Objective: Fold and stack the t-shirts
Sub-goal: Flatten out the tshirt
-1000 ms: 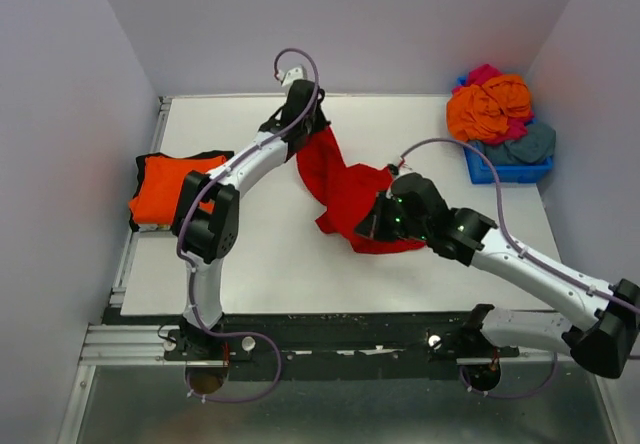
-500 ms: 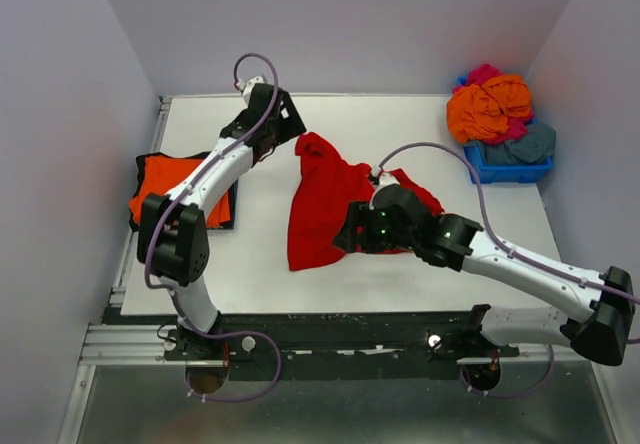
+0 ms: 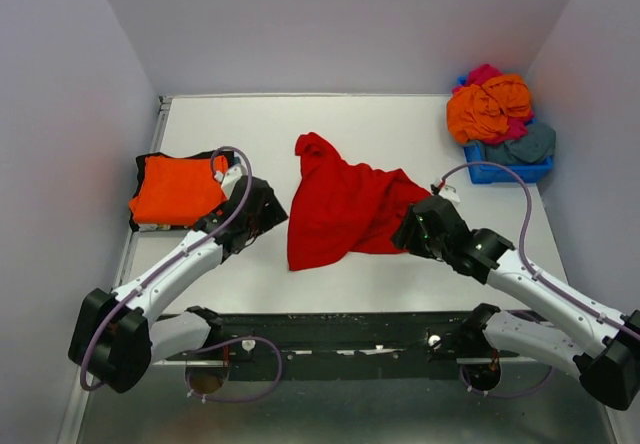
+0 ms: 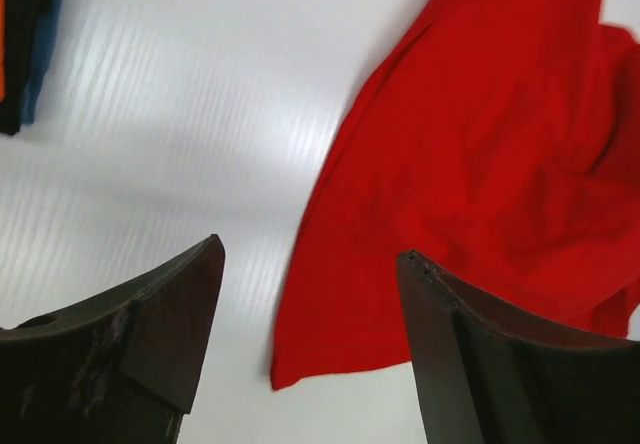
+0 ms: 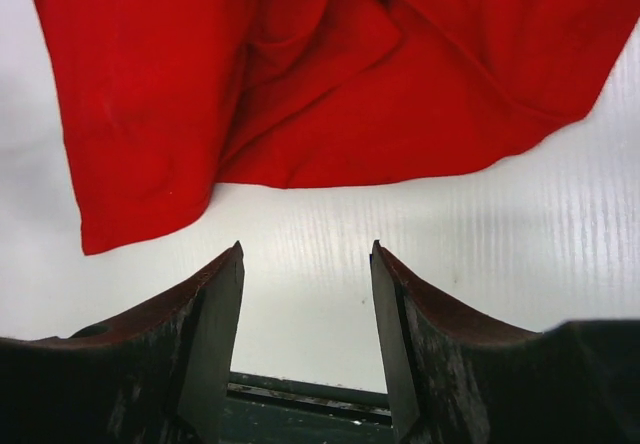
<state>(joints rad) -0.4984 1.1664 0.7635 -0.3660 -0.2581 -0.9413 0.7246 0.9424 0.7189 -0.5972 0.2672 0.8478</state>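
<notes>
Top external: red t-shirt [image 3: 345, 209] lies loose and crumpled mid-table [image 3: 400, 124], one narrow end toward the far side, the wider end toward the arms. Not flat, not folded.

Left gripper [image 3: 265, 209] sits low just beside the shirt's left edge, apart from it. Left wrist view confirms it: jaws wide apart, nothing between them, red t-shirt [image 4: 480, 164] ahead and to the right, bare table under the gap.

Right gripper [image 3: 412, 232] is at the shirt's right near edge. Right wrist view: jaws spread, empty, hem of the red t-shirt [image 5: 300, 84] just ahead of the fingertips, not pinched.

Finished stack is at the left table edge: folded orange t-shirt [image 3: 178, 189] on top of a black t-shirt [image 3: 141, 172]. A heap of t-shirts [image 3: 490, 109] waits in the blue bin [image 3: 505, 169] at far right.

My read: the step in hand is spreading the red one flat, before any fold. Both arms are free, so it looks like a regrip point.

Next move likely needs each gripper on a separate corner or hem edge, single layer only, then pulling apart to take out the wrinkles. Risk: the bunched middle folds make it easy to grab two layers at once.
</notes>
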